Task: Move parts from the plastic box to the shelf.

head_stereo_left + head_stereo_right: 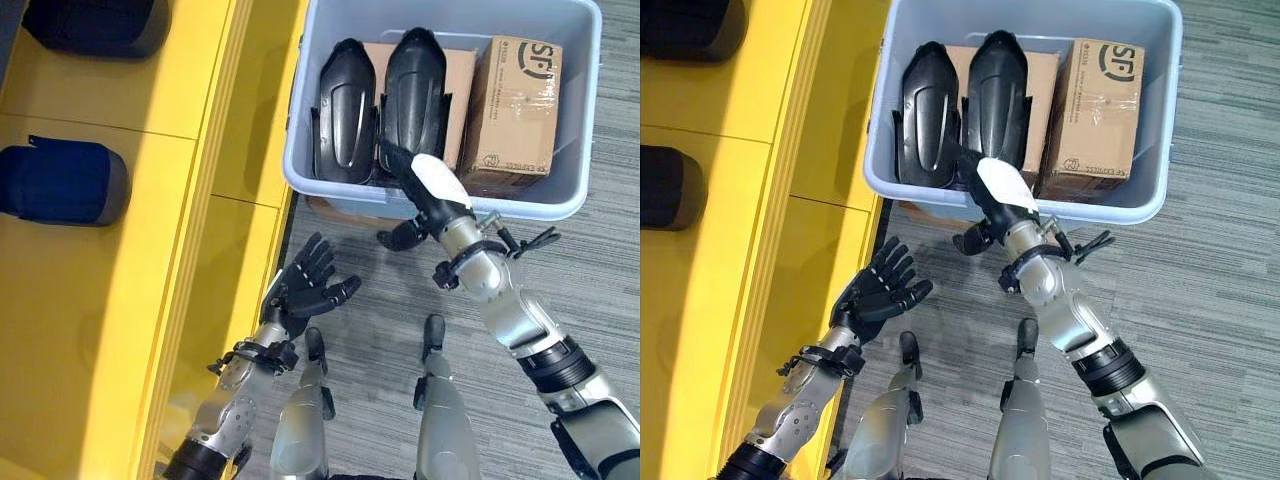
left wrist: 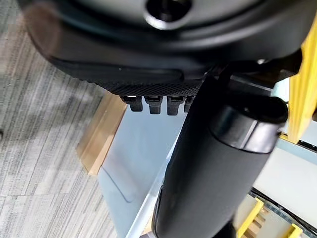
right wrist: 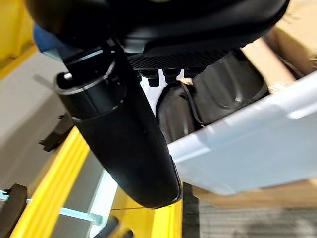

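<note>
Two black moulded parts [image 1: 380, 105] are standing side by side inside the plastic box [image 1: 330, 190], leaning against a flat cardboard carton [image 1: 462, 75] behind them, with a second cardboard box [image 1: 515, 105] filling the end of the plastic box farthest from the yellow shelf [image 1: 110, 290]. The right hand [image 1: 425, 190] is reaching over the near rim of the plastic box, its black fingertips at the foot of the part nearer the cardboard box; whether its fingers are closing on anything I cannot tell. The left hand [image 1: 305, 285] is hovering in front of the plastic box, close to the shelf, fingers spread wide and holding nothing. Judging by the glossy shell, each part is probably rigid, fairly light and slippery, so gripping across a raised side edge seems safest.
</note>
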{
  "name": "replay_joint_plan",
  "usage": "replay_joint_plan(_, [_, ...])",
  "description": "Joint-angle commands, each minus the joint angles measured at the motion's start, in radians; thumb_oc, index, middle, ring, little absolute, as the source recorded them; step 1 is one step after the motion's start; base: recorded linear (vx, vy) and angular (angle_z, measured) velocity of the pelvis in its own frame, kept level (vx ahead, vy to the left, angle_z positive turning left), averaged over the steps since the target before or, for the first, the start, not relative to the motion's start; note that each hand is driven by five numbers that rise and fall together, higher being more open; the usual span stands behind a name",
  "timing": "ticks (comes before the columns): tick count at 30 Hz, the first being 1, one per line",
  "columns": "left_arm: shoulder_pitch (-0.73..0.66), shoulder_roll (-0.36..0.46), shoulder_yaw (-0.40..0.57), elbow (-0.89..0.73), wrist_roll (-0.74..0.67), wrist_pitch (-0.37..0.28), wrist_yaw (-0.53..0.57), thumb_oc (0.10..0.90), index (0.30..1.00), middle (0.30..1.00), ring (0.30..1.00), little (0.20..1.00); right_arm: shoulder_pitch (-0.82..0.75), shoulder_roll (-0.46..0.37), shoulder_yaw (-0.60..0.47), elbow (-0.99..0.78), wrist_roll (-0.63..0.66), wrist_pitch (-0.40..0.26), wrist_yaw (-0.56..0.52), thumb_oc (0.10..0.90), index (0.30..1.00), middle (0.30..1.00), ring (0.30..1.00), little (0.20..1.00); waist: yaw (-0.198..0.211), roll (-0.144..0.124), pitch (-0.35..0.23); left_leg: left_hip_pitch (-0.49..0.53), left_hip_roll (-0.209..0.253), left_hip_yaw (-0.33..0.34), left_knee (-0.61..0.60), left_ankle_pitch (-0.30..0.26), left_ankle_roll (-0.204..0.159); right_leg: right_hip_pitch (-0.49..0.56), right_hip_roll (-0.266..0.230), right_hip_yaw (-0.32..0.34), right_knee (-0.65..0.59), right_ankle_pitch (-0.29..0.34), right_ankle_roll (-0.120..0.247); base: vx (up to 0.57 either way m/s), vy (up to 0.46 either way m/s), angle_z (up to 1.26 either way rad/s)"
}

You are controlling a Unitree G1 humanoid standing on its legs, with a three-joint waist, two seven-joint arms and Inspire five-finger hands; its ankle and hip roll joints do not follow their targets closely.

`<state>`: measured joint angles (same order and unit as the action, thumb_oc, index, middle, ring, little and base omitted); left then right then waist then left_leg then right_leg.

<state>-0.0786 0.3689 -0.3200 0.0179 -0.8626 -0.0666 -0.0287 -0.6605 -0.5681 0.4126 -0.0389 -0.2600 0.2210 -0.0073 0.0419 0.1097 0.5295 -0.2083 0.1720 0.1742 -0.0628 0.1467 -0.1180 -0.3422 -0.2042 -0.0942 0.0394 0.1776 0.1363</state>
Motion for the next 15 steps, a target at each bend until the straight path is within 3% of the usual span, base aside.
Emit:
replay_joint_plan(1, [0.017,0.03,0.009,-0.194,-0.073,-0.029,-0.025,0.9,1.0,1.0,1.0,1.0,-0.167,0.026,-0.039,-0.15,0.366,-0.204,-0.137,0.9,1.0,1.0,1.0,1.0,0.029,-0.021,-0.01,-0.044,-0.01,-0.046,0.058,-0.052,0.041,-0.012,-0.021,-0.055,0.173,-0.171,-0.018,0.0,0.0,0.0])
replay_joint_plan(5, [0.021,0.021,-0.002,-0.195,-0.11,0.002,-0.056,0.9,1.0,1.0,1.0,1.0,-0.177,0.076,-0.077,-0.172,0.441,-0.253,-0.138,0.9,1.0,1.0,1.0,1.0,0.037,-0.016,-0.01,-0.052,-0.012,-0.054,0.066,-0.053,0.043,-0.018,-0.021,-0.058,0.186,-0.177,-0.022,0.02,-0.008,0.02])
replay_joint_plan(8, [0.032,0.0,-0.021,-0.194,-0.19,0.033,-0.045,0.9,1.0,1.0,1.0,1.0,-0.191,0.112,-0.11,-0.185,0.401,-0.271,-0.251,0.9,1.0,1.0,1.0,1.0,0.038,-0.007,-0.01,-0.056,-0.017,-0.057,0.076,-0.059,0.045,-0.023,-0.024,-0.054,0.189,-0.176,-0.025,0.05,0.014,0.05])
replay_joint_plan(15, [0.039,-0.005,-0.033,-0.191,-0.208,0.047,-0.068,0.9,1.0,1.0,1.0,1.0,-0.237,0.147,-0.146,-0.042,0.483,-0.214,-0.32,0.9,1.0,1.0,1.0,1.0,0.053,0.008,-0.01,-0.075,-0.029,-0.059,0.085,-0.061,0.05,-0.04,-0.033,-0.053,0.19,-0.174,-0.027,0.04,0.01,0.03])
